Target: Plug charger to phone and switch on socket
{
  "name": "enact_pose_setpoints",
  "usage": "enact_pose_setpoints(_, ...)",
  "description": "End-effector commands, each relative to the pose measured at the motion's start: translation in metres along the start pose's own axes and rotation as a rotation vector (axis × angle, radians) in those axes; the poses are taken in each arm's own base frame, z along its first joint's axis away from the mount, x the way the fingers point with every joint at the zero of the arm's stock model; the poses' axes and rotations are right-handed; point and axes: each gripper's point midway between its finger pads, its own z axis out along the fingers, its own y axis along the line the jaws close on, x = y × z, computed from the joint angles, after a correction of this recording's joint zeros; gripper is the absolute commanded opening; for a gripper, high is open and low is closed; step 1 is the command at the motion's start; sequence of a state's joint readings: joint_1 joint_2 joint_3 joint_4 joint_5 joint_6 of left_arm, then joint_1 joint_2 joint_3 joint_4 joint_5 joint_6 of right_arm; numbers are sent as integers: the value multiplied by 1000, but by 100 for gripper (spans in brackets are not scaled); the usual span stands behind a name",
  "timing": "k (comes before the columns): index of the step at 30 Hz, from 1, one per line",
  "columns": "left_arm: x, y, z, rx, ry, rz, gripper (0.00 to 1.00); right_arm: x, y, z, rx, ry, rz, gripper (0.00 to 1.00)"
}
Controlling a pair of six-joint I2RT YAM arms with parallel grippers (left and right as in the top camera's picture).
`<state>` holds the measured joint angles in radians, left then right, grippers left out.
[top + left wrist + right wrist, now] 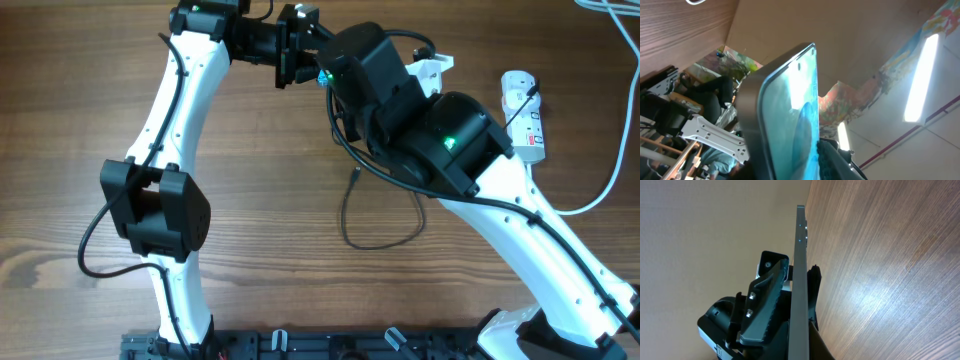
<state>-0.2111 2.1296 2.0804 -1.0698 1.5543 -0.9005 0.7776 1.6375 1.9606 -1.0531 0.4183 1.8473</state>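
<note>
Starting nearest the arm bases, we see the charger (346, 222) lying loose on the table (250, 250), cable looped, its small connector tip (356, 175) free and plugged into nothing. Further out on the right, the socket (527, 120) lies flat, with a white lead (612, 170) beside it. Farthest back, both arms meet, and the phone (799, 240) is held up off the wood, well apart from tip and socket. Right gripper (796, 269) pinches it, ribbed finger (767, 297) on one face, a dark one on the other. Left gripper (308, 58): one dark finger (835, 160) lies by the cyan screen, the other is hidden, so we cannot tell its state.
</note>
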Motion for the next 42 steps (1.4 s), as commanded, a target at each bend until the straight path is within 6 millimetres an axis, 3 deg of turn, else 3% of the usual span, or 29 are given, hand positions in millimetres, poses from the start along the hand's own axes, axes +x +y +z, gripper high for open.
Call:
enact_pose_setpoints(1,18,-12,0,13,20,36,25,-5,10,-11,-36,7,37,4)
enact_pose_setpoints(11,18,-12,0,13,19,36,7,-3,8,-11,-28,20,30,10)
enact_pose_setpoints(13,18,-12,0,13,19,35,4,-3,8,-11,-27,20,29,20)
enact_pose_setpoints(19,18,-12,0,13,19,37,4,-5,8,-12,-32,10,-93,80)
enact_pose_setpoints(24,5,-8,-9,-16,-57,54,4,-15,14,-27,-61,-19,-438,98)
enact_pose_setpoints(30,-45,23,-50,-199,-360,136,4,-32,7,-46,-54,41,-849,100)
enact_pose_setpoints(32,-63,51,-77,-338,-511,67,4,-43,-11,-42,18,84,-972,100)
enact_pose_setpoints(33,-73,76,-102,-469,-638,-6,4,-55,-30,-36,114,91,-1013,100)
enact_pose_setpoints(38,-78,123,-164,-775,-875,-141,4,-62,-75,-11,318,144,-1058,99)
enact_pose_setpoints(42,-72,134,-174,-846,-901,-174,4,-55,-108,24,429,187,-1056,100)
